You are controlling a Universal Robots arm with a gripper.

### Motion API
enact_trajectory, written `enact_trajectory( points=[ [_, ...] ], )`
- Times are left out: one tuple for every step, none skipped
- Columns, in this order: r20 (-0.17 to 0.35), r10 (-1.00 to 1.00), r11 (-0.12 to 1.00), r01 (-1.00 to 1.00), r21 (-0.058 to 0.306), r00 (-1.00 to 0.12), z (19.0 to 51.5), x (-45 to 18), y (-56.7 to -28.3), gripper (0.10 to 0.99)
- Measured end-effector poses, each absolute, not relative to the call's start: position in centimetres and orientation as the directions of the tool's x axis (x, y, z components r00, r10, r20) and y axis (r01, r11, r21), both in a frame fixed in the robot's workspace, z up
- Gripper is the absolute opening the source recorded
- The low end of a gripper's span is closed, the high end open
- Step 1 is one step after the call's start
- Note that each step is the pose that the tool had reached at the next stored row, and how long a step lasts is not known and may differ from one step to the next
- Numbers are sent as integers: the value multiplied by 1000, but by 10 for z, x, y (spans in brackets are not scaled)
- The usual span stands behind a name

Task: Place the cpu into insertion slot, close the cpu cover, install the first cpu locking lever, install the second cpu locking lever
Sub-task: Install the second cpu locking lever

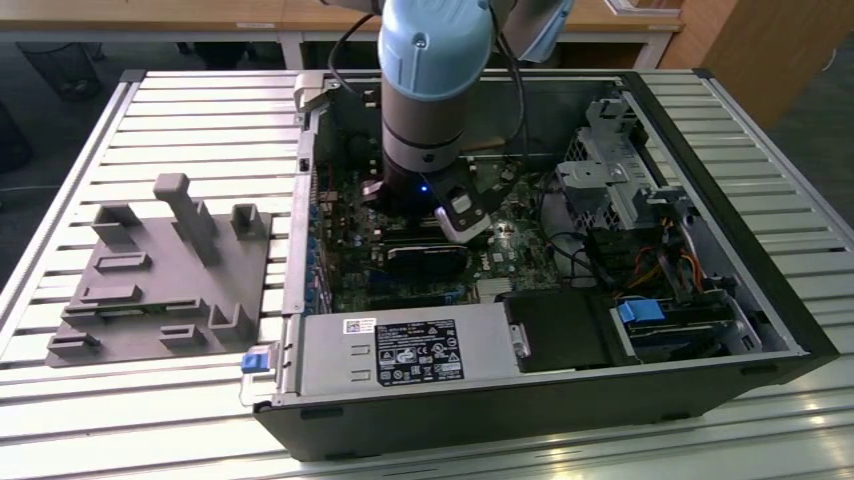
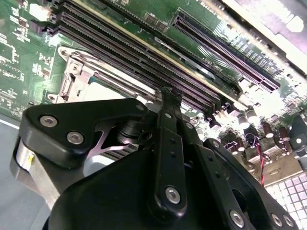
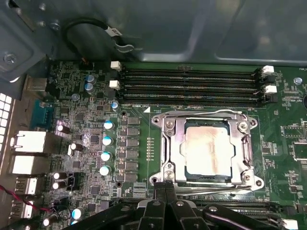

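Black linkage and two black fingers (image 3: 165,191) pressed together with no gap are what I see of my gripper (image 3: 165,184) in the first wrist view, so I read it as clenched on nothing; in the second wrist view the same fingers (image 2: 169,103) stand as one closed blade with nothing between them. Just beyond the tips lies the insertion slot (image 3: 207,149), its near corner almost under them; the cpu (image 3: 207,148), with its pale silvery-beige top, already sits in it; the cpu cover (image 3: 178,149), a dull metal frame with a square window, lies flat around the chip, so I judge the first two steps done. The thin wire locking levers (image 3: 211,192) run along the frame's sides, one along the edge nearest the fingers, one along the far edge towards the memory slots (image 3: 192,86); whether either is hooked I cannot tell. I judge the lever work to be the step in hand, the closed tips serving as a pusher; the next move calls for a firm, small press on the near lever without slipping onto the green circuit board (image 3: 139,143). In the exterior view the arm (image 1: 430,90) reaches down into the open computer case (image 1: 561,400), which rests on a slatted table (image 1: 174,110).
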State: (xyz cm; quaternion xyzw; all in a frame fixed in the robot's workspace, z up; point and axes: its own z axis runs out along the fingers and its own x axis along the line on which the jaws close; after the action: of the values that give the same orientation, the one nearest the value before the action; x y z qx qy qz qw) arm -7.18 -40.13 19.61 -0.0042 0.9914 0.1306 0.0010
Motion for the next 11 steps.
enact_trajectory(
  points=[
    [-3,-8,965,-9,261,-1000,196,-72,-401,106],
    [-3,-8,965,-9,263,-1000,195,-72,-401,106],
    [-3,-8,964,-9,264,-1000,194,-72,-401,106],
    [-3,-8,964,-9,266,-1000,194,-72,-401,106],
    [-3,-8,964,-9,266,-1000,193,-73,-401,106],
    [-3,-8,963,-8,268,-1000,193,-73,-400,106],
    [-3,-8,963,-9,269,-1000,192,-73,-400,106],
    [-3,-8,963,-9,271,-1000,191,-73,-399,106],
    [-3,-8,962,-9,272,-1000,191,-73,-399,106],
    [-3,-8,962,-9,274,-1000,190,-74,-398,106],
    [-3,-8,962,-9,274,-1000,190,-74,-398,106]
  ],
)
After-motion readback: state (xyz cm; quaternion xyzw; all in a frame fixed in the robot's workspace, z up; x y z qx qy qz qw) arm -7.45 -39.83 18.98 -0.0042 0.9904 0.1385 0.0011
